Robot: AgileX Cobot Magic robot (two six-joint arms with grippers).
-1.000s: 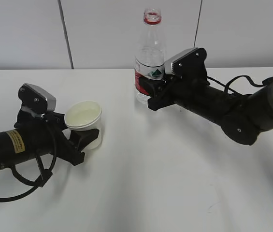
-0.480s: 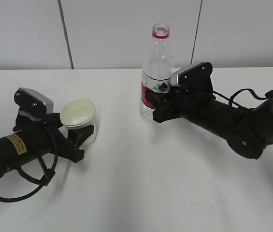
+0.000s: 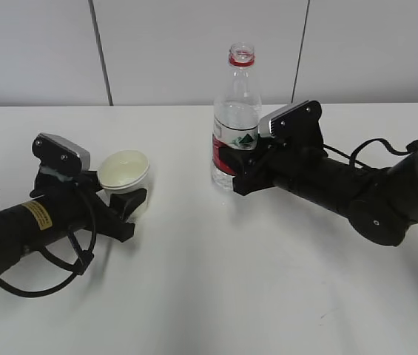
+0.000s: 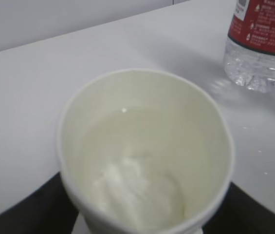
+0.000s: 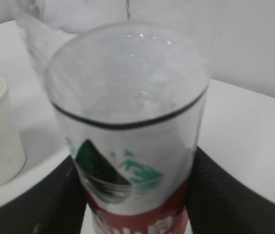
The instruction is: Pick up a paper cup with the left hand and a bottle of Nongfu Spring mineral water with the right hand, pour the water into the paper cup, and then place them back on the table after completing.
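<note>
White tabletop point(image 3: 216, 296) fills the scene, pale wall panels behind.

Right arm point(image 3: 356, 188) comes in from the right, lying low over the tabletop, grey-silver box near its tip. Right tool point(image 3: 232, 164) is pinching the water bottle point(image 3: 234, 122) around the label band; the dark fingers point(image 5: 54, 195) sit on both sides of the bottle in the right wrist view.

Left arm point(image 3: 24, 229) comes in from the near left, with a yellow label point(image 3: 38, 215) on its body; print too small to read. Left tool point(image 3: 129, 201) is clamped around the paper cup point(image 3: 124, 171), dark fingers point(image 4: 25, 209) on both sides of the cup's lower wall.

Bottle: upright, centre-far, cap off, red ring at the neck. Whether its base touches the tabletop, can't tell. Label is white with a green mountain logo above a red band; white print on the red, not legible. Water point(image 4: 254, 68) shows in the bottom section.

Cup: white, left of the bottle and well apart from it, mouth up, tilted slightly. Clear liquid inside.
</note>
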